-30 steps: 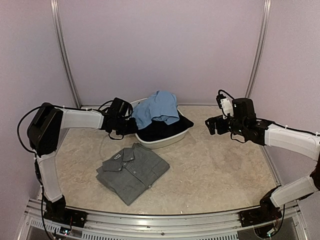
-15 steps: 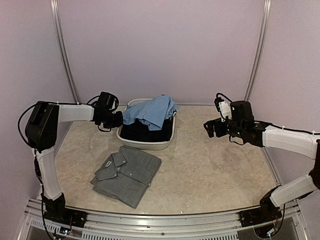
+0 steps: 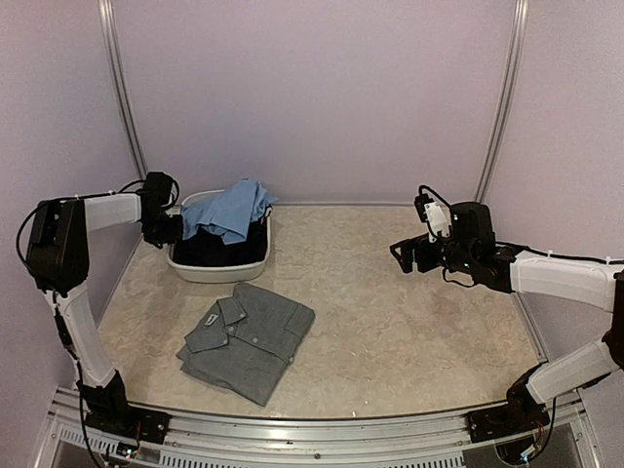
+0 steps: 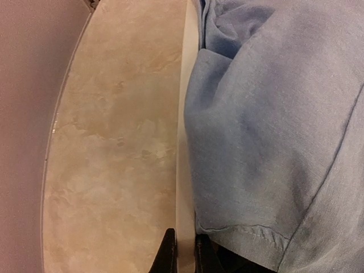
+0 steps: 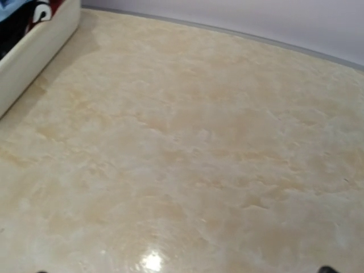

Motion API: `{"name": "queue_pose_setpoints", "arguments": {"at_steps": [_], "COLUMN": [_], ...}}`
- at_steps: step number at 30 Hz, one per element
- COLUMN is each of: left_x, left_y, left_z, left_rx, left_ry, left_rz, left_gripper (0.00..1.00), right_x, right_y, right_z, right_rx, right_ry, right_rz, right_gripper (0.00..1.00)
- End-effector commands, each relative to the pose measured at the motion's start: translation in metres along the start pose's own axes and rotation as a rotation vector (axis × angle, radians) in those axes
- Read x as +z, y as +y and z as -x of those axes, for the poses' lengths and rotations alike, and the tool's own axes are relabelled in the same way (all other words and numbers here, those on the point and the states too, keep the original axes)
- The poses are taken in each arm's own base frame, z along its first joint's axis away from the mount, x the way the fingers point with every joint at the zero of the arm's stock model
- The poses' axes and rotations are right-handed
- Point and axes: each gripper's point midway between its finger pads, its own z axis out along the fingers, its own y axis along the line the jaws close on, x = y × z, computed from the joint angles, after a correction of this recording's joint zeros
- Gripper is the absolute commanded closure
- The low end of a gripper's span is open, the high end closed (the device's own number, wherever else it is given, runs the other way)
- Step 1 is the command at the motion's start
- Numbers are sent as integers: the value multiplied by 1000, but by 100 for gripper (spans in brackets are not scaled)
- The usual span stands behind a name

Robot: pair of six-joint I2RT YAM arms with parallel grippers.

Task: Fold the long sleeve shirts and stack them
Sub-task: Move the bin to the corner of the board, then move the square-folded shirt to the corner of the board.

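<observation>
A grey long sleeve shirt (image 3: pixel 249 341) lies folded on the table at the front left. Behind it stands a white tub (image 3: pixel 210 275) near the left wall. A light blue shirt (image 3: pixel 229 210) is heaped over a black one (image 3: pixel 219 249) inside it. My left gripper (image 3: pixel 174 229) is shut on the tub's left rim. In the left wrist view its gripper (image 4: pixel 185 236) pinches the white rim (image 4: pixel 186 142), with the blue shirt (image 4: pixel 273 114) just to the right. My right gripper (image 3: pixel 402 253) hovers open over bare table at the right, holding nothing.
The walls close in on the left, back and right. The right wrist view shows bare marbled tabletop and a corner of the tub (image 5: pixel 34 51) at its upper left. A metal rail (image 3: pixel 292 429) runs along the table's near edge.
My left arm has dragged the tub with its shirts leftward from the back middle toward the left wall, its gripper closing on the rim. The grey shirt shifted slightly left. The right gripper edged left.
</observation>
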Motion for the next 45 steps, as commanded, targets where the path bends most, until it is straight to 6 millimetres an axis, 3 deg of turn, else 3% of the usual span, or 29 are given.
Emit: {"name": "queue_pose_setpoints", "arguments": {"at_steps": [1, 8, 12, 16, 19, 23, 25, 27, 31, 33, 38, 42, 45], "left_x": [-22, -11, 3, 6, 1, -14, -31, -50, -101, -124, -147, -164, -168], "left_y": [60, 115, 129, 129, 127, 131, 131, 121, 60, 36, -7, -18, -26], "left_z": [10, 13, 8, 9, 14, 25, 36, 46, 57, 58, 43, 34, 28], "left_rx": [103, 174, 163, 163, 146, 110, 86, 78, 140, 133, 93, 113, 138], "left_ry": [6, 37, 56, 46, 10, -38, -85, -125, -243, -292, -327, -351, -351], "left_rz": [177, 297, 324, 326, 308, 322, 324, 315, 254, 190, 11, -18, -36], "left_gripper": [100, 100, 97, 82, 69, 52, 42, 35, 19, 16, 14, 14, 14], "right_x": [1, 3, 3, 8, 11, 12, 11, 11, 11, 12, 36, 65, 85], "right_y": [17, 33, 57, 90, 104, 117, 128, 140, 171, 197, 250, 287, 297], "right_z": [4, -4, -11, -25, -37, -45, -48, -55, -68, -73, -84, -99, -104], "right_rx": [14, 9, -28, -85, -112, -121, -142, -174, -265, -306, -351, -376, -364], "right_ry": [-27, -7, 19, 74, 104, 123, 129, 150, 190, 212, 274, 328, 358], "right_rz": [82, 138, 199, 257, 266, 293, 326, 350, 436, 511, 583, 595, 552], "right_gripper": [1, 1, 0, 1, 1, 1, 1, 1, 1, 1, 1, 5, 9]}}
